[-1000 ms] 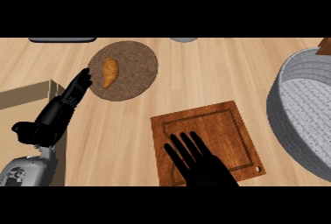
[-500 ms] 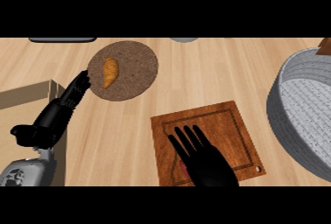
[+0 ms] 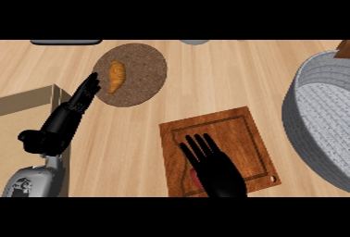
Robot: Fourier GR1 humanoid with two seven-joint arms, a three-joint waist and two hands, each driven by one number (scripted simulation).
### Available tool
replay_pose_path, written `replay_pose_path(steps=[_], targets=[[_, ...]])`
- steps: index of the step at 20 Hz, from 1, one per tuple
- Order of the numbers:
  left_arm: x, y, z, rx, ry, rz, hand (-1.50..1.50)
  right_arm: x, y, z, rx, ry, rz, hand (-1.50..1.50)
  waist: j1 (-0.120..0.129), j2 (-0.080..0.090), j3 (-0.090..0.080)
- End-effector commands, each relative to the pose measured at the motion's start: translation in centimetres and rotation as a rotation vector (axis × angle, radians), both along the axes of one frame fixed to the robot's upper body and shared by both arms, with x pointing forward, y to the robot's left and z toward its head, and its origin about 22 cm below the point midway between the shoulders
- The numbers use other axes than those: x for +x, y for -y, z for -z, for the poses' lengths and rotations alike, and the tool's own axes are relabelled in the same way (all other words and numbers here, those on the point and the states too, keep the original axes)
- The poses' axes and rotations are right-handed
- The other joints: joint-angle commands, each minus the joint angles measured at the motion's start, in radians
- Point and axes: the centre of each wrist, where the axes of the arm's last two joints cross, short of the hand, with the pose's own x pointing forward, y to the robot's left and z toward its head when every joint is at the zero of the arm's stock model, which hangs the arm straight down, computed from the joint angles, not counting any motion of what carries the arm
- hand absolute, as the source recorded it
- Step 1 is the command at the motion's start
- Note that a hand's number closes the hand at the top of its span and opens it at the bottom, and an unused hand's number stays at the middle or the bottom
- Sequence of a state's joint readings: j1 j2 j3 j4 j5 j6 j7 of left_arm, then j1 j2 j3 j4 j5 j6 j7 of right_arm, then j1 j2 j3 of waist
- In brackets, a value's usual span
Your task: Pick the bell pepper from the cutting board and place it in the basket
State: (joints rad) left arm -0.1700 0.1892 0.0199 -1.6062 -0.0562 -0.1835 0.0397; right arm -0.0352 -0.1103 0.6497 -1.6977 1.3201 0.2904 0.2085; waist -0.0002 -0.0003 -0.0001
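R hand (image 3: 219, 172) lies palm-down over the board (image 3: 236, 132), w/ fingers straight and spread, pointing away from the robot. Nothing is gripped. The pepper (image 3: 194, 177) sits right under the palm, on the board's near part. Only a red sliver shows at the hand's left edge and the rest is hidden. Can't tell if the palm touches it.

The basket (image 3: 311, 120), grey and round, is off to the R of that hand, past the board's R edge and partly cut off by the view's edge. It's near the board but apart from it.

L hand (image 3: 63, 124) rests at the view's left, open w/ fingers up and holding nothing. A brown plate (image 3: 145, 65) is just beyond its fingertips to the R. A croissant (image 3: 117, 77) lies on the plate's left side, close to those fingertips but not touching them. The plate is well ahead and to the L of the R hand.
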Motion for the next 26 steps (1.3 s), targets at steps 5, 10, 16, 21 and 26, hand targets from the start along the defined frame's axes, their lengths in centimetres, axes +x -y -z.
replay_pose_path(steps=[5, 10, 16, 21, 26], targets=[[0.1, -0.1, 0.6, 0.005, 0.018, -0.012, 0.0, -0.1, -1.3, 2.3, -0.11, -0.054, -0.061, 1.5, 0.001, 0.0, 0.0], [0.1, -1.6, -1.5, 0.01, -0.007, -0.03, 0.0, 2.2, -1.2, 1.5, -0.105, -0.016, -0.063, 1.5, 0.003, 0.0, 0.0], [-2.0, -1.5, -0.4, -0.002, 0.0, -0.006, 0.0, -0.1, -0.8, 2.8, -0.152, 0.103, -0.162, 1.5, 0.004, -0.001, 0.0], [-1.7, -2.3, -0.2, -0.005, -0.018, -0.066, 0.0, -6.8, 10.0, 1.7, -0.011, -0.058, 0.054, 1.5, -0.046, -0.012, 0.002], [-1.2, -1.0, 0.6, -0.008, -0.015, -0.045, 0.0, -11.9, 13.9, 0.3, 0.146, -0.057, 0.142, 1.5, -0.044, -0.006, 0.001]])
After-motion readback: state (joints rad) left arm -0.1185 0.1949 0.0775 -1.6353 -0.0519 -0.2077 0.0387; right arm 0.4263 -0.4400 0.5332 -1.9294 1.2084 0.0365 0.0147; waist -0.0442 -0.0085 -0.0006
